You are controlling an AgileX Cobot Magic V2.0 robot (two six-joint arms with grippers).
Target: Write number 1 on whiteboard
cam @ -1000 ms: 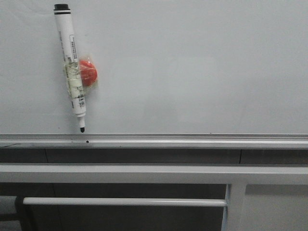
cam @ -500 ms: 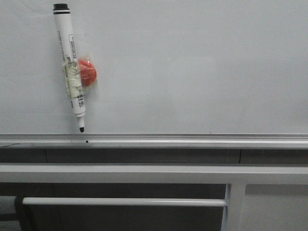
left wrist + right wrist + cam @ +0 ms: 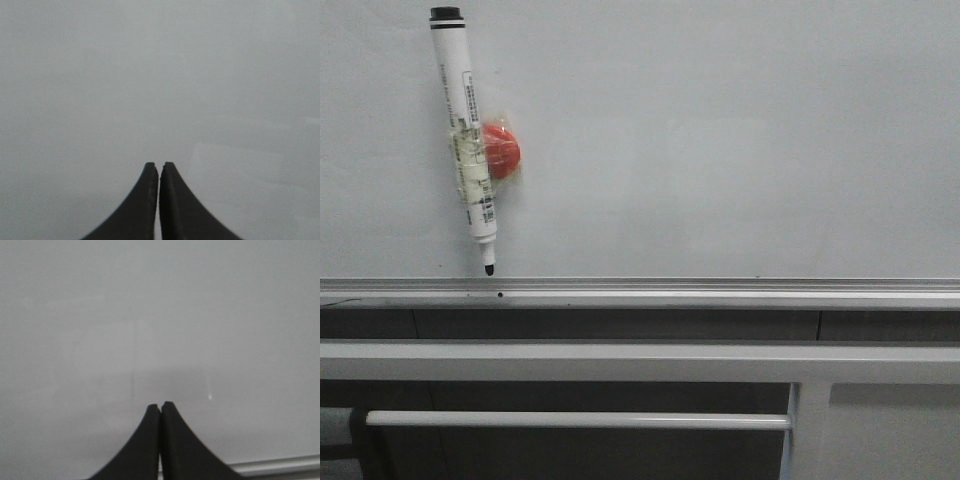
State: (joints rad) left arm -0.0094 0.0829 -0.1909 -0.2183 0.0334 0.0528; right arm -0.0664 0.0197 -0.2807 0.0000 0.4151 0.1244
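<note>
Both hands closed, whiteboard unmarked.

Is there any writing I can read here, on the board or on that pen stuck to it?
Whiteboard: no writing or number on it.
Marker pen: dark print and a barcode-like block along the barrel, too small and blurred to read.
Red magnet behind the pen: no lettering visible.

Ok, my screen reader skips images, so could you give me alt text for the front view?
A white marker pen hangs tip-down, slightly tilted, on the upper left of the whiteboard, taped to a red round magnet. The board shows no writing, its silver rail runs below, and no claw is in view.
</note>
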